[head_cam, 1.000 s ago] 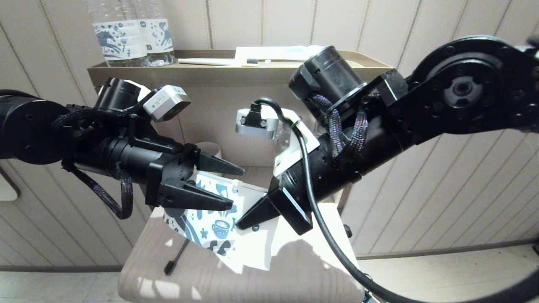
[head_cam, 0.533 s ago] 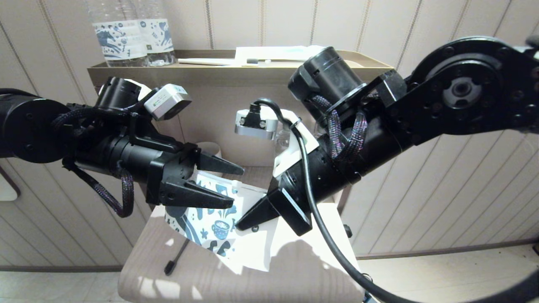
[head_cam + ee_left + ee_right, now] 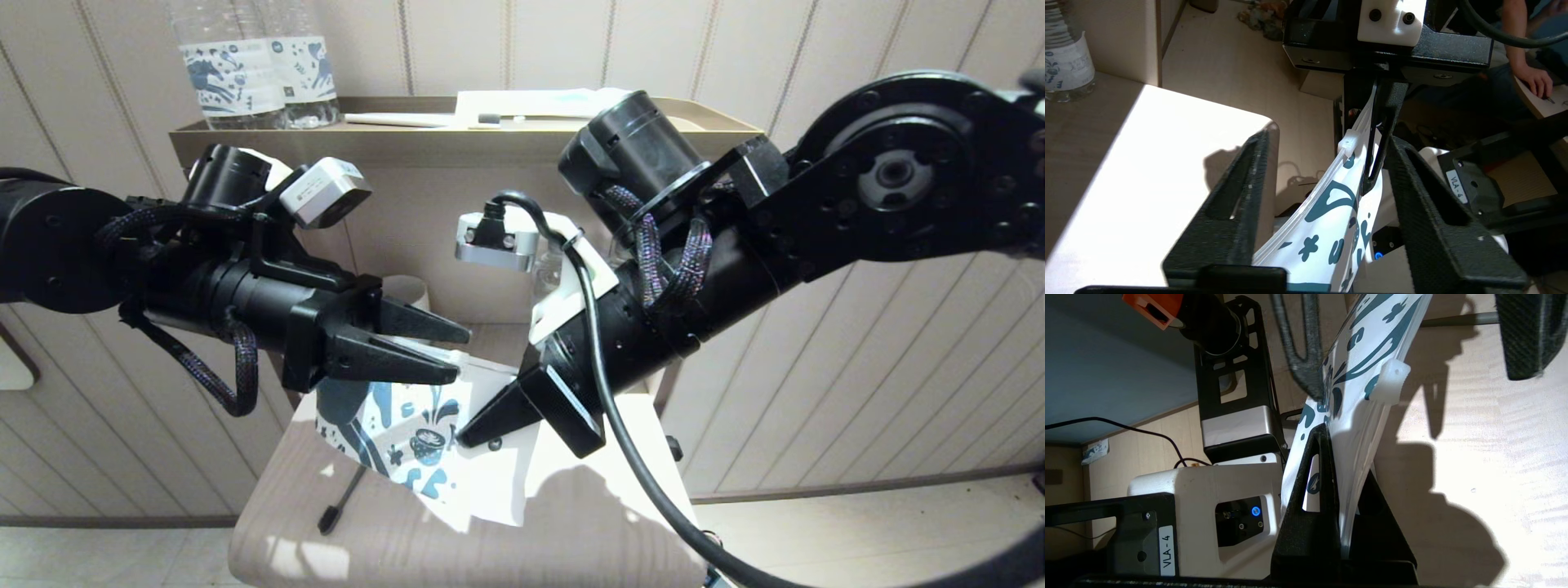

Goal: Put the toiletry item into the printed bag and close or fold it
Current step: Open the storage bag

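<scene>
The printed bag hangs slanted above the small table, and my right gripper is shut on its white right-hand part. My left gripper is open, one finger on each side of the bag's zip edge. The white zip slider sits just past its fingertips. Neither finger presses the bag. The toiletry item lies on the table under the bag, dark head towards me. Its upper handle is hidden by the bag.
The beige table top ends close in front and on both sides. A clear bottle stands on it behind the arms. Behind it, a raised tray shelf carries horse-labelled bottles, a white toothbrush and a flat packet.
My left gripper's fingers have drawn closer together around the zip edge, the lower one rising. The bag's left side has shifted slightly. The right gripper has kept its hold and place.
</scene>
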Available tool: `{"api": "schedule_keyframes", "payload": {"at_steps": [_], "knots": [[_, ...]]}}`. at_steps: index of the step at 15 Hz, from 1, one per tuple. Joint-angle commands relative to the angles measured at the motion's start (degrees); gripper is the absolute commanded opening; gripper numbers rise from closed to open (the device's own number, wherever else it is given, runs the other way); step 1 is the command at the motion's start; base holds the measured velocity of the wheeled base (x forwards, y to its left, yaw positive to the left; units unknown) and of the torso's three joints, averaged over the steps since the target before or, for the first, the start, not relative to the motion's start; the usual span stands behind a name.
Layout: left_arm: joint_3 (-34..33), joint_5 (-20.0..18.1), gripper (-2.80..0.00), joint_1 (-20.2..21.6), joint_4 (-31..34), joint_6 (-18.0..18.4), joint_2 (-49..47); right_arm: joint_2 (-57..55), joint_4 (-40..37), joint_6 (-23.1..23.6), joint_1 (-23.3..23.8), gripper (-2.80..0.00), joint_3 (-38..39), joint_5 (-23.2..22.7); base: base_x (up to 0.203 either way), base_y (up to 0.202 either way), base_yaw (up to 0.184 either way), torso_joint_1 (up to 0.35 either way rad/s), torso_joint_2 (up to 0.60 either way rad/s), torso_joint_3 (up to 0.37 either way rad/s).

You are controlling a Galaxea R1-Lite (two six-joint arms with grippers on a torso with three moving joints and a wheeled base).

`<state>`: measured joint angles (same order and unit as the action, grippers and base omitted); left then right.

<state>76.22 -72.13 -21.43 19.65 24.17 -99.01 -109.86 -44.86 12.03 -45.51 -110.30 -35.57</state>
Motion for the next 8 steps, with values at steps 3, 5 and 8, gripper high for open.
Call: {"api": "schedule_keyframes", "payload": {"at_steps": [3, 5, 8], "knots": [[0.07, -0.55, -2.80, 0.02, -0.05, 0.24, -0.30, -0.27, -0.23, 0.10, 0.00, -2.80, 0.00, -0.20, 0.000, 0.000, 0.000, 0.000, 0.00, 0.000], [0.07, -0.78, -2.80, 0.01, -0.13, 0.27, -0.48, -0.27, -0.20, 0.18, -0.02, -2.80, 0.00, -0.11, 0.000, 0.000, 0.000, 0.000, 0.00, 0.000], [-0.01, -0.98, -2.80, -0.01, -0.13, 0.27, -0.48, -0.21, -0.23, 0.18, -0.02, -2.80, 0.00, -0.02, 0.000, 0.000, 0.000, 0.000, 0.00, 0.000]]}}
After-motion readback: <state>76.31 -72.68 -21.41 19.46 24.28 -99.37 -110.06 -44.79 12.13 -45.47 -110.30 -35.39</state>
